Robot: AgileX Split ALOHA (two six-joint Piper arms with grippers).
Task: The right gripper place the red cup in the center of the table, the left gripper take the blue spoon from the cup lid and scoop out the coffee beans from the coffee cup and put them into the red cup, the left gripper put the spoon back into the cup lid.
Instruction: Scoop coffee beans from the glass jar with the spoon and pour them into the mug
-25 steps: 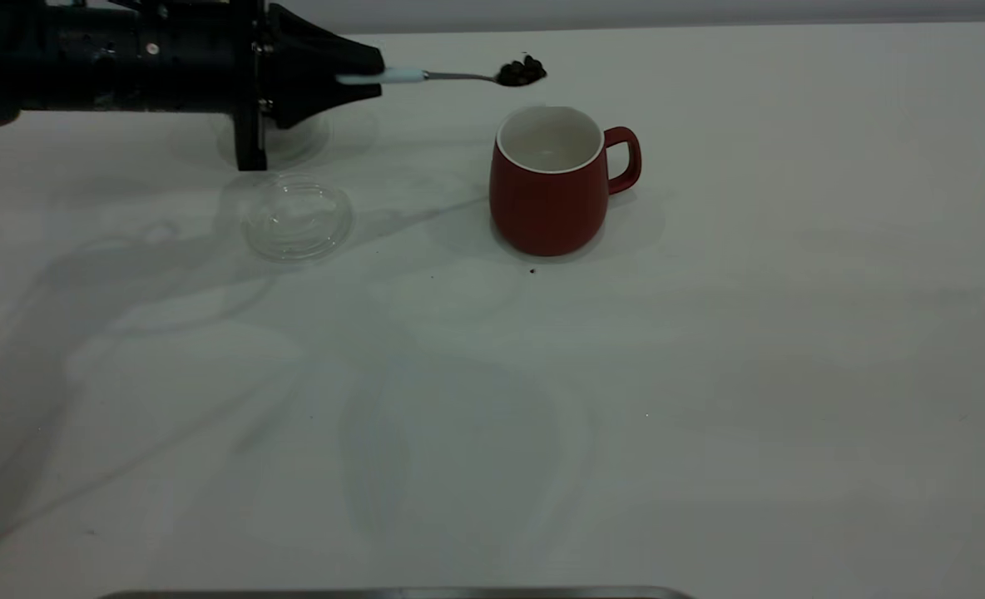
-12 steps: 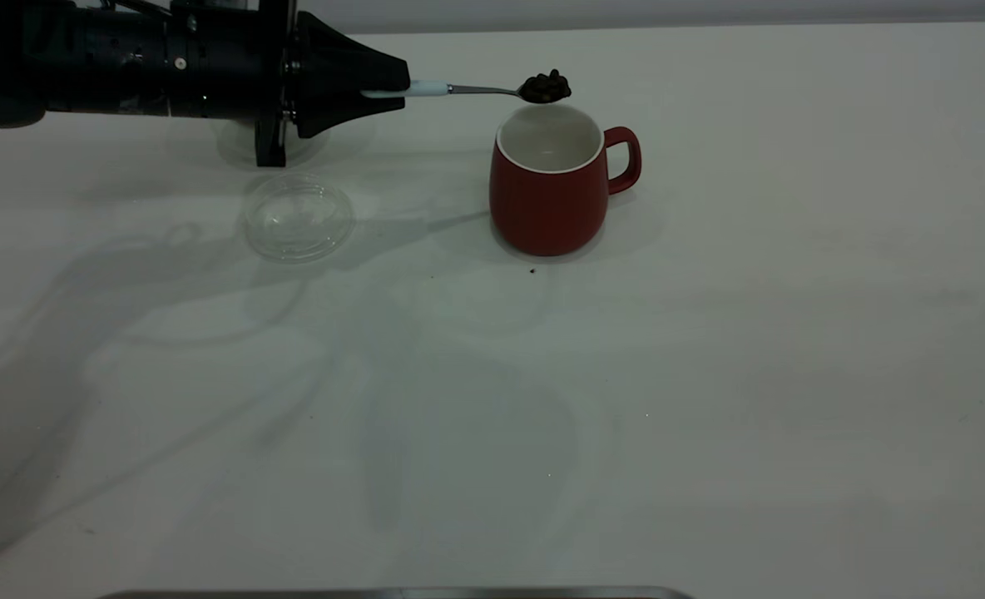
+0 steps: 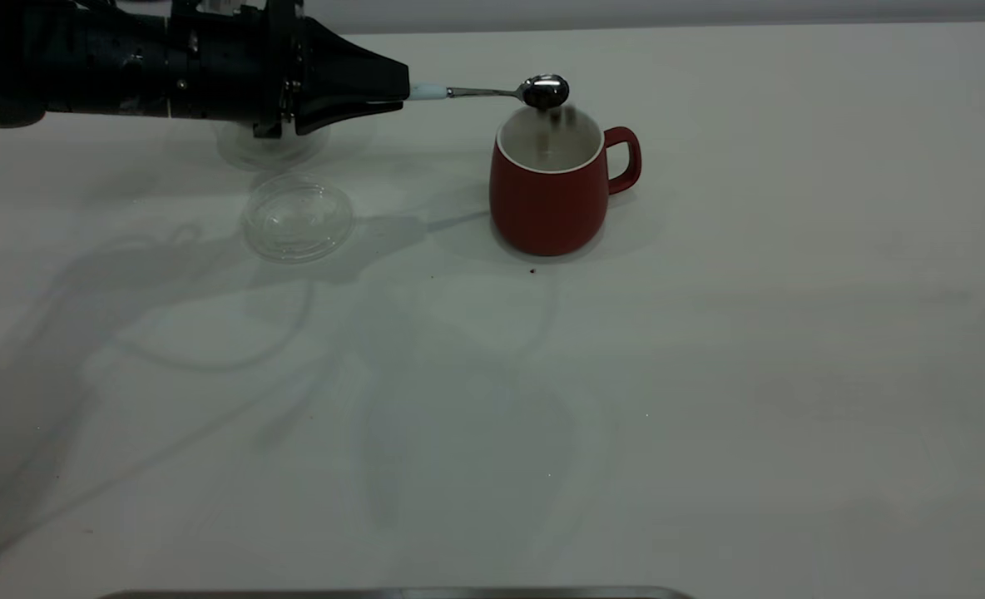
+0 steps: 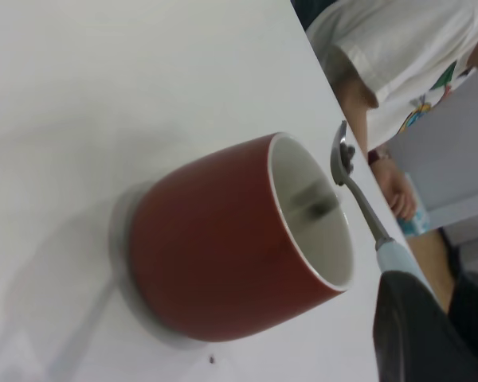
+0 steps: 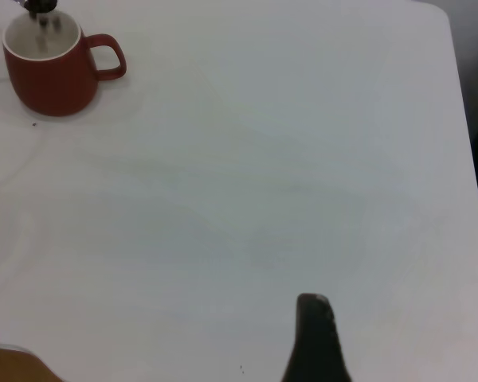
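we keep the left gripper point(image 3: 393, 87) clenched on the blue spoon point(image 3: 492, 90), its tipped bowl over the red cup point(image 3: 551, 187) mid-table. the spoon is light, stiff and slippery; we grip the handle. right gripper's state: cannot tell.

White tabletop point(image 3: 709, 374) fills the room view, soft shadows across it. Grey wall strip point(image 3: 626, 12) behind. Person in white shirt point(image 4: 398, 48) stands beyond, possibly holding something.
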